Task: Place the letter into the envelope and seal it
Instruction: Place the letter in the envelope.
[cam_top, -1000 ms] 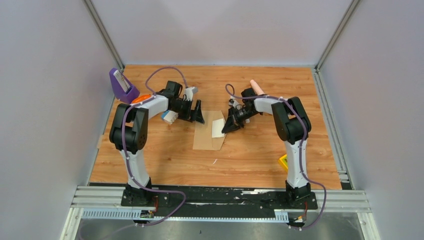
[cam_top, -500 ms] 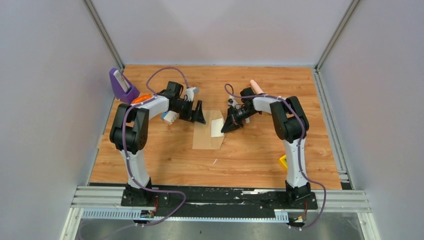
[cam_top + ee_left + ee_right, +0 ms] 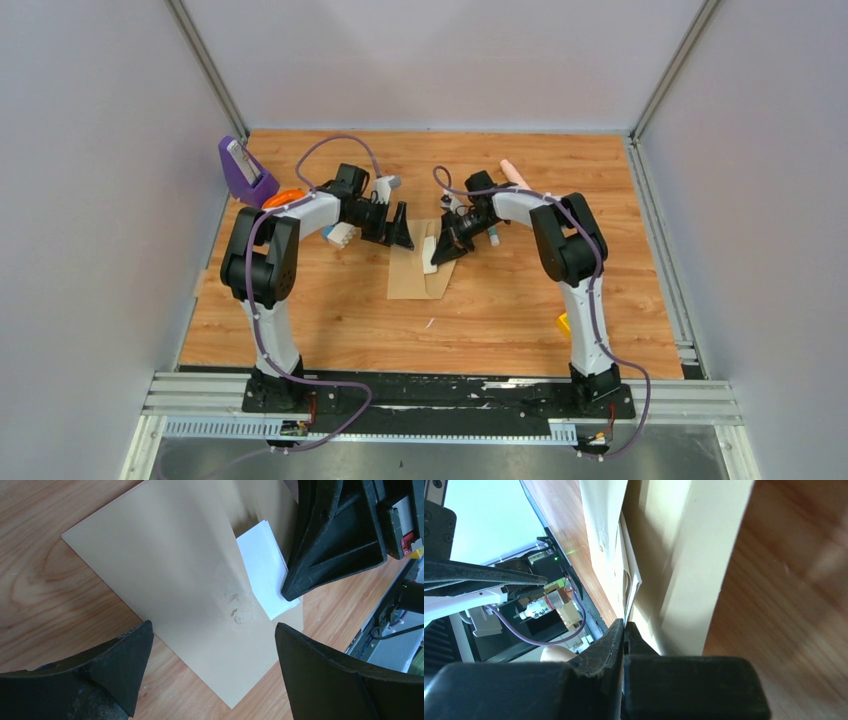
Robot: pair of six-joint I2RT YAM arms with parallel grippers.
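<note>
Between the closed jaws of the right gripper (image 3: 625, 626) sits one edge of the thin, pale, creased paper letter (image 3: 264, 562). It lies partly inside the flat tan kraft envelope (image 3: 170, 580) on the wood-grain table (image 3: 30, 580). Just beside, the left gripper (image 3: 402, 236) hovers wide and empty. With nothing pinning it, the envelope may slide with the letter, or the shallow pinch may slip.

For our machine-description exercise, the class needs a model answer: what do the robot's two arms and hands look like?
Both the left arm and right arm have white tubular links joined by bulky black joints. A purple cable runs along each. The left hand and right hand are black, each with two wedge-shaped fingers tapering to narrow tips.
</note>
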